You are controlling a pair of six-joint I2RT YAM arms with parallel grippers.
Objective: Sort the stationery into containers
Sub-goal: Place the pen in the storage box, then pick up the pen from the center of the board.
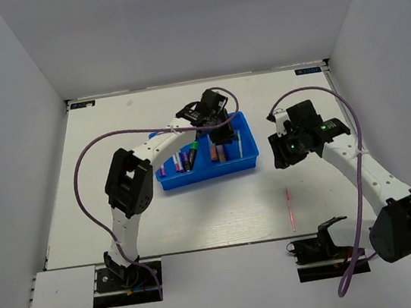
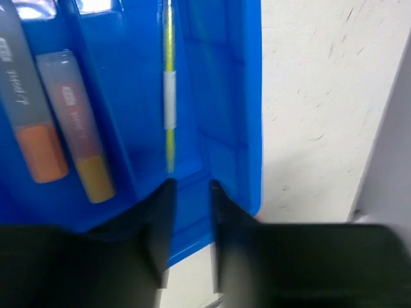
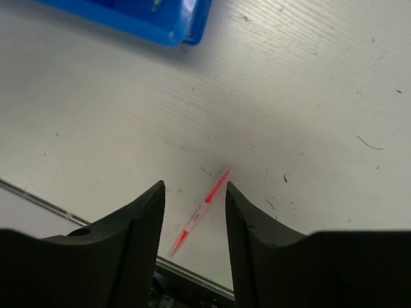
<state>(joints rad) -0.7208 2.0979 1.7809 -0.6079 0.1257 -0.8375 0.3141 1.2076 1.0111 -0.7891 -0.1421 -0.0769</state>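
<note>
One pink pen (image 1: pixel 291 209) lies on the table (image 1: pixel 199 216), well apart from the blue tray (image 1: pixel 209 178). Right gripper (image 3: pixel 194 187) hangs above it, jaws parted, empty. Left gripper (image 2: pixel 191 189) is over the tray's end compartment, narrowly apart, holding nothing. Risk: an off-centre pinch could roll the thin pen away.

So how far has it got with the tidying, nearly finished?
Nearly. The blue tray already holds several pieces, including an orange highlighter, a yellow highlighter and a thin yellow stick. Neither gripper holds anything: the left gripper hangs open over the tray's end compartment, the right gripper hovers open above the table. Left: one pink pen lying on the table, seemingly the last loose piece.
</note>
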